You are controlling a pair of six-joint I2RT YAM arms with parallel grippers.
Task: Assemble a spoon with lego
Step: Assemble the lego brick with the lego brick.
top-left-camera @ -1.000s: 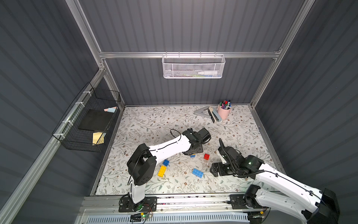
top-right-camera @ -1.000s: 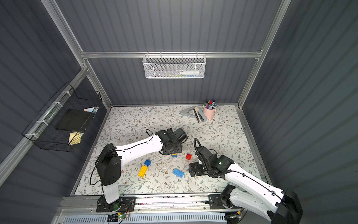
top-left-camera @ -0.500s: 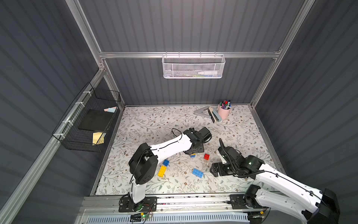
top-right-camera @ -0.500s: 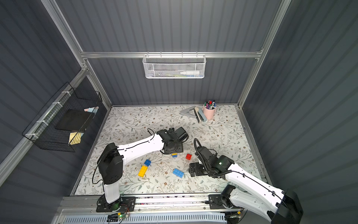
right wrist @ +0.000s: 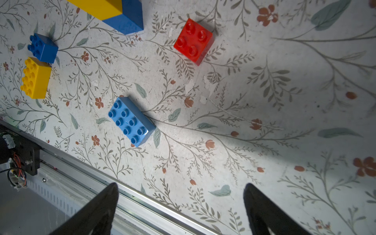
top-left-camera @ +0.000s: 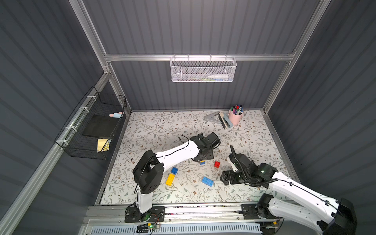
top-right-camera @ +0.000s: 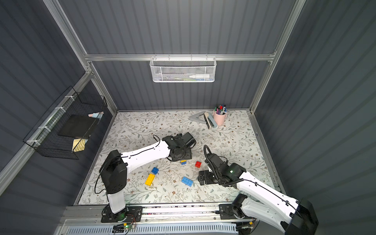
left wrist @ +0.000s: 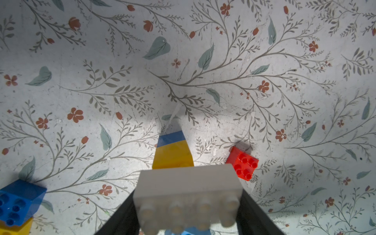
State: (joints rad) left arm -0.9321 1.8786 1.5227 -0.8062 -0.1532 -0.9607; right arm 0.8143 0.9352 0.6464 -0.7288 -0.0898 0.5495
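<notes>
In both top views I am watching the left gripper (top-left-camera: pixel 203 158) reaching down over the middle of the floral mat (top-left-camera: pixel 162 130). Only a blue-and-yellow sliver of the spoon bar (top-left-camera: pixel 202 162) is poking out beneath it, and its jaws are hidden from up here. The red brick (top-left-camera: pixel 217 164) is sitting just beside that sliver. The small blue brick (top-left-camera: pixel 174 170) and the yellow brick (top-left-camera: pixel 170 179) are lying close together nearer the left arm's base. The oblong blue brick (top-left-camera: pixel 207 181) is lying just in front of the right gripper (top-left-camera: pixel 222 180). A bottle is lying in the white mesh basket (top-right-camera: pixel 183 70) on the back wall; its label is too small for me to read.

The left wrist view is giving me what the top views are hiding. The left gripper (left wrist: pixel 188 201) is clamping the white brick (left wrist: pixel 188 181) at the near end of the spoon bar, with the yellow and blue bricks running away toward the mat. I cannot tell whether the blue end is touching the mat.

The right wrist view is showing the right gripper (right wrist: pixel 180 186) spread wide, holding and touching nothing, with the oblong blue brick (right wrist: pixel 131 121) lying apart from it.
</notes>
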